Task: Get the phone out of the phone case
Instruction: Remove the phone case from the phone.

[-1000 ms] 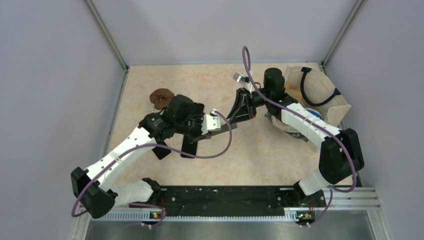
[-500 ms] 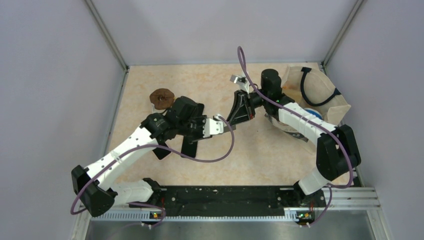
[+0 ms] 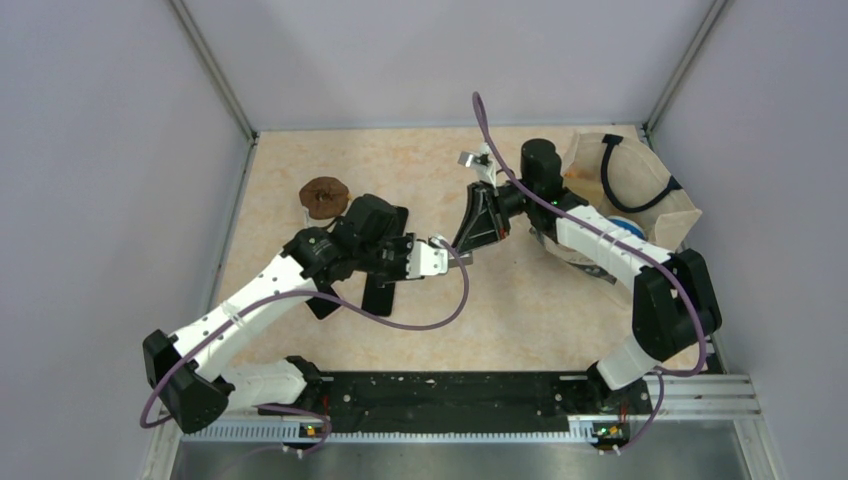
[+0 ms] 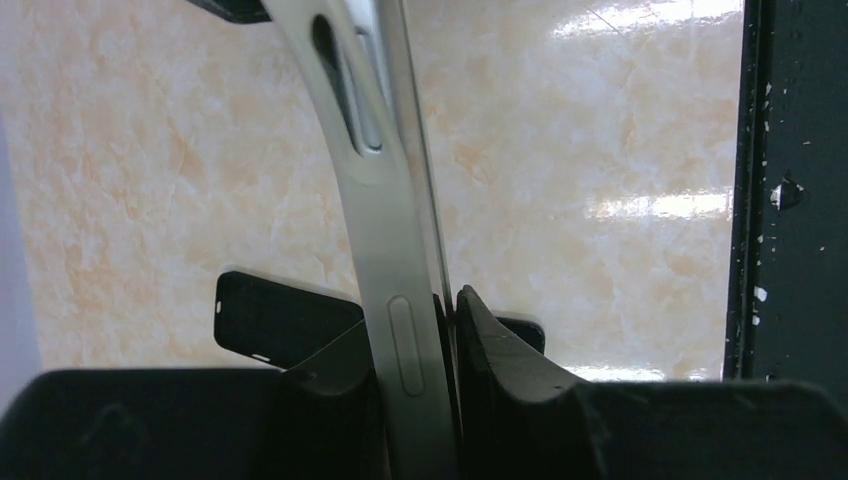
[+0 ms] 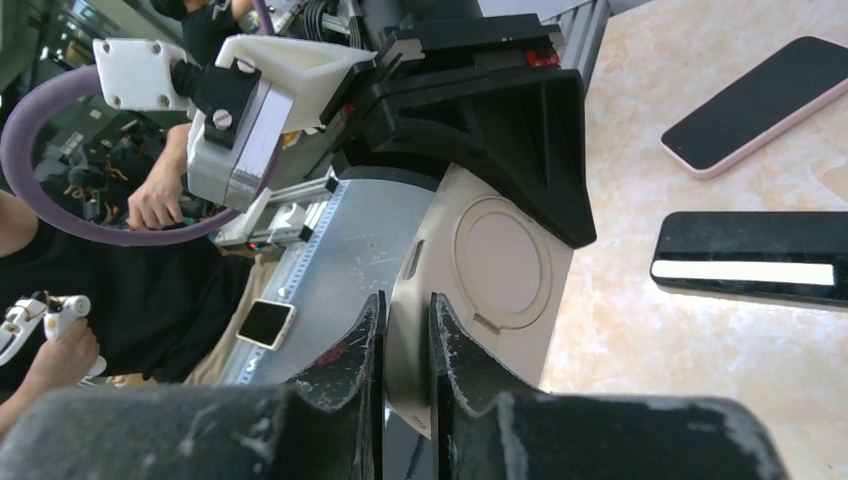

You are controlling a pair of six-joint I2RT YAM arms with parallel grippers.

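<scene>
So over the last second my left gripper [image 3: 445, 257] barely moved and my right elbow tucked in; both ends are still clamped. From the top, the case [image 3: 458, 258] hangs above the table [image 3: 520, 310] between it and my right gripper [image 3: 467, 247], edge-on, just a thin sliver. Left wrist: fingers [image 4: 500, 350] pinched tight on the case's long edge, which runs up and out of the top of frame; a black slab [image 4: 270, 320] lies on the table below. Right wrist: fingers [image 5: 455, 350] squeezed on the beige back with its ring, lower end hidden behind them. Honestly can't tell if the phone's still seated inside.
</scene>
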